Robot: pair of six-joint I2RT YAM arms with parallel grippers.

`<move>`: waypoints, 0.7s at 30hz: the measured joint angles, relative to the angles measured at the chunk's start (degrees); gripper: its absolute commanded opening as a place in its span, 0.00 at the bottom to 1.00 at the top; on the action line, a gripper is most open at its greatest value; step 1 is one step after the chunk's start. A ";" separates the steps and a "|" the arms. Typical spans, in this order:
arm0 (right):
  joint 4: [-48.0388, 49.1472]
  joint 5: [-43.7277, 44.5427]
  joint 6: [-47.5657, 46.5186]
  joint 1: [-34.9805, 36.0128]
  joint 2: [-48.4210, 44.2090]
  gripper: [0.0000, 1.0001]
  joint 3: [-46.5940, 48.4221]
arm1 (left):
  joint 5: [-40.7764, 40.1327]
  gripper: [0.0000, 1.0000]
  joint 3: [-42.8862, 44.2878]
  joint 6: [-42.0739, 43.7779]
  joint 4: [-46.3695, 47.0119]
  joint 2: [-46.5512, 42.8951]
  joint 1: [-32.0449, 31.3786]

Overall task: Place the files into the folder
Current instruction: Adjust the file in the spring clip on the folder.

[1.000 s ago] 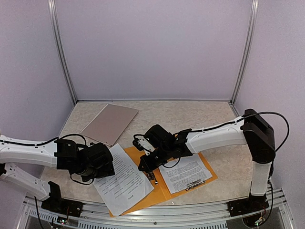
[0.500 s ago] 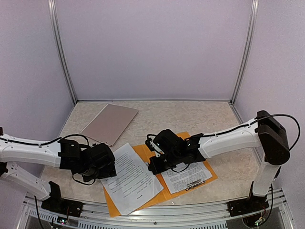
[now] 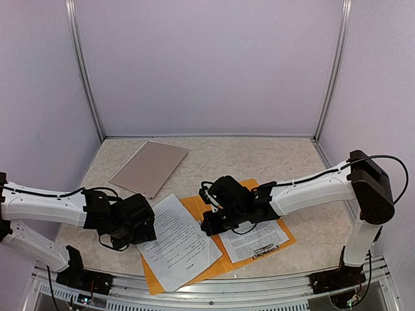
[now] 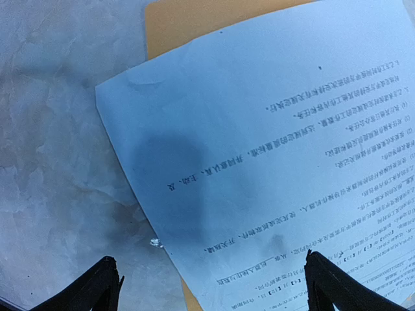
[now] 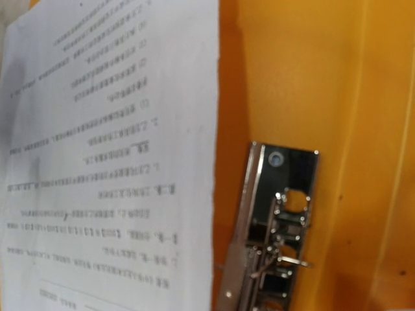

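Hovering with its jaws wide apart and nothing between them, the left gripper (image 3: pixel 145 228) sits at the outer edge of one sheet of the files (image 3: pixel 180 241). In the wrist view that sheet's edge runs under the left gripper (image 4: pixel 211 285): one finger is over bare table (image 4: pixel 52 162), the other over printed text. Contact can't be told. The sheet spreads from this gripper toward the right gripper (image 3: pixel 209 227), partly on the open orange folder (image 3: pixel 192 207), partly overhanging it. The right gripper's jaws are pressed together, holding nothing, low over the folder's middle. The second sheet (image 3: pixel 254 236) lies just past it, on the side away from the left arm, flat on the folder. The right wrist view shows a sheet edge beside a metal clip (image 5: pixel 272 227) on bare orange; its fingers are out of frame. A beige board (image 3: pixel 150 167) lies well beyond the left gripper.
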 measured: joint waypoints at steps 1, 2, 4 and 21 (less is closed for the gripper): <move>0.00 -0.02 0.04 0.00 0.00 0.00 0.00 | 0.63 0.95 -0.72 0.02 0.26 0.00 0.98; 0.00 -0.02 0.09 0.02 0.00 0.00 0.00 | 1.11 0.95 -1.27 0.07 0.48 0.00 1.79; -0.02 -0.04 0.11 0.02 0.00 0.00 0.00 | 1.95 0.95 -2.25 0.07 0.90 0.00 3.41; -1.01 -2.75 -0.70 0.85 0.55 0.14 0.02 | 4.26 0.95 -1.03 2.75 6.56 7.39 7.02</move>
